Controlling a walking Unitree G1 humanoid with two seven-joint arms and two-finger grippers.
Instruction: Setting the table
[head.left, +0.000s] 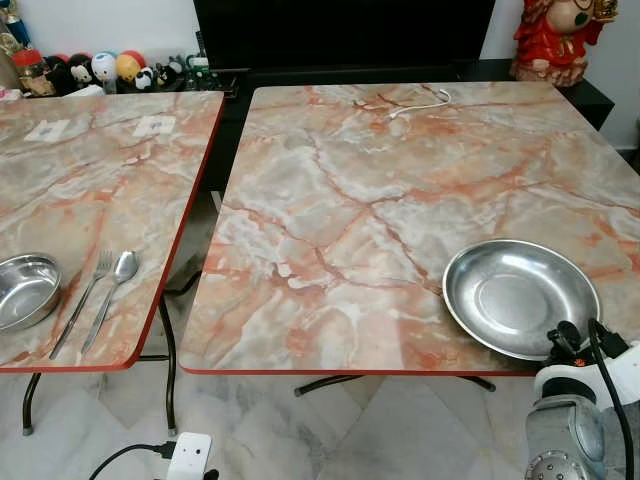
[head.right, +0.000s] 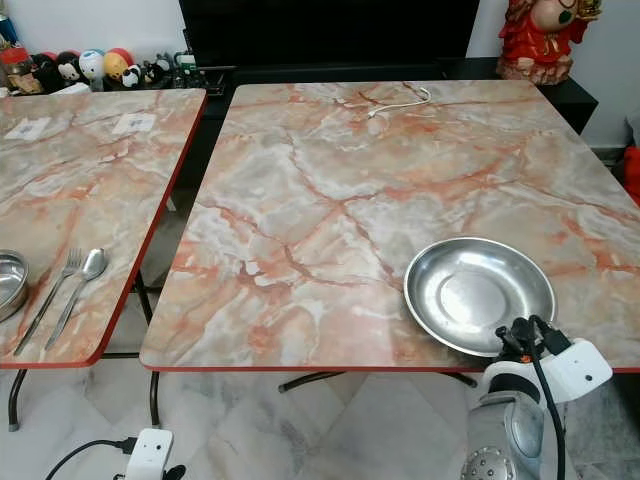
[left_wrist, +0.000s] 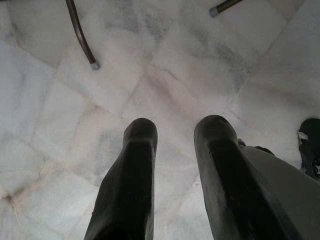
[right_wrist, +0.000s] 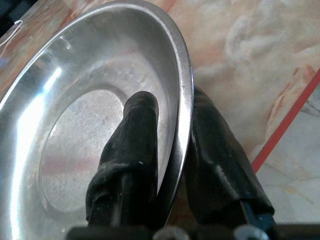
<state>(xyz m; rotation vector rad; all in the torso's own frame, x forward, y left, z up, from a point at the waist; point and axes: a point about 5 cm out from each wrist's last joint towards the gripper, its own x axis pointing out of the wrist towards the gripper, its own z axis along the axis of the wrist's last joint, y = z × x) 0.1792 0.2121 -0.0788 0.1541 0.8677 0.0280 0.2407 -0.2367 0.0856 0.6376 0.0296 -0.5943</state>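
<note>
steel plate (right_wrist: 75, 115) rim pinched by right end effector (right_wrist: 172, 135) — marble table (head.left: 330, 220) edge

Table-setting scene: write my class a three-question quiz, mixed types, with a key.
1. True or false: the right claw pinches the rim of the steel plate.
2. Which lies beside the spoon? A) knife B) fork C) cup
3. What does the left claw point at?

Key: 1 true. 2 B. 3 The marble floor; it holds nothing.
</note>
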